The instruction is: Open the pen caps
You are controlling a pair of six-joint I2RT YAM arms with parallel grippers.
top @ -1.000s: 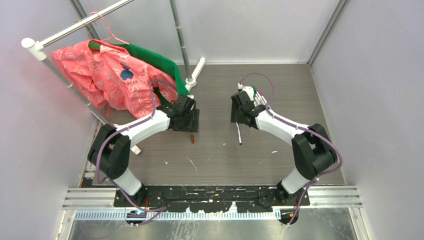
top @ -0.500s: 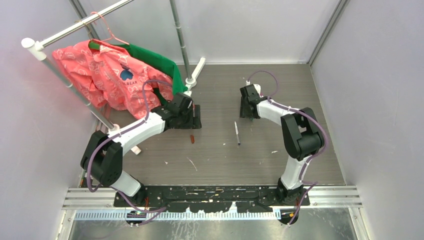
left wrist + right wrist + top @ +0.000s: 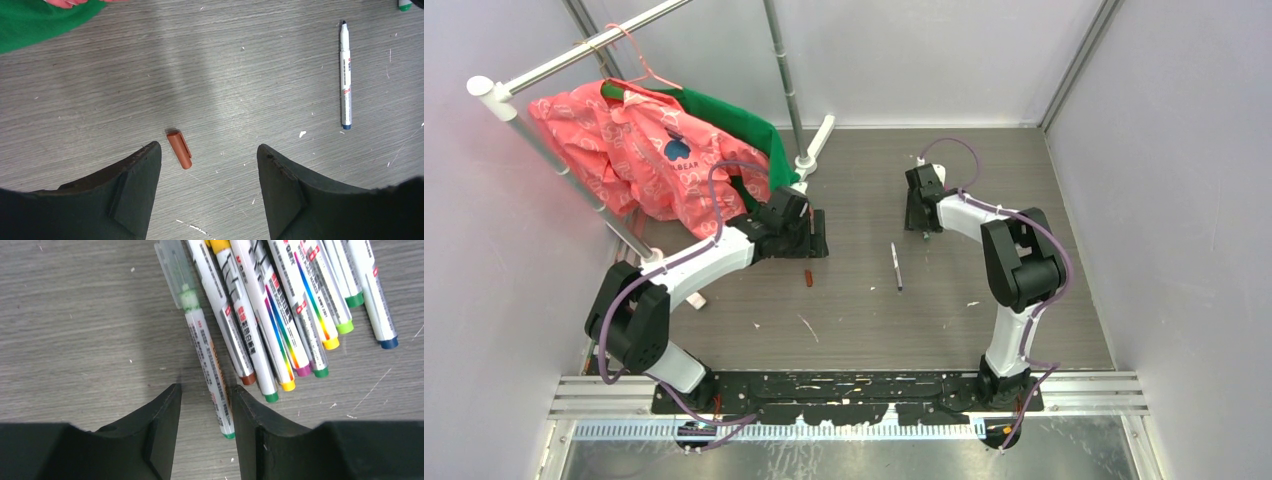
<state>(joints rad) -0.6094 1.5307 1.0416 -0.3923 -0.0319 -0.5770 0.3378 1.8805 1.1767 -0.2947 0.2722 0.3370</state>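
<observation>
The bench [image 3: 854, 300] is a broad grey board with a fine wood grain, scuffed and dotted with white flecks. At its far left stands a rack [image 3: 574, 55] of round metal tube. A crumpled pink garment [image 3: 634, 150] and a green one [image 3: 744, 125], both soft cloth, are draped on it. Two arms reach over the board, with smooth white shells, black joints and looping purple cable. The left arm [image 3: 714, 255] stretches towards the garments, and the right arm [image 3: 1014, 260] is folded sharply towards the far middle.

The left gripper [image 3: 209, 150] hangs with its matte black, wedge-shaped fingers spread wide and nothing held. On the bench below, nearer one finger than the other, lies a loose orange cap [image 3: 179, 149]. It is a short rounded plastic tube with a clip along its side. Well apart from it lies a bare pen [image 3: 345, 75] with a slim white barrel, its dark tip exposed and its other end blue.

The right gripper [image 3: 205, 390] has its fingers only a narrow gap apart, clamped on nothing. Under it a row of pens [image 3: 280, 315] lies side by side, touching. Their glossy white barrels are printed and have coloured butt ends. The butt of the leftmost pen shows in the gap, just beside one finger. That pen wears a clear cap [image 3: 172, 270] with green showing through it. The cap ends of the others run out of sight.
</observation>
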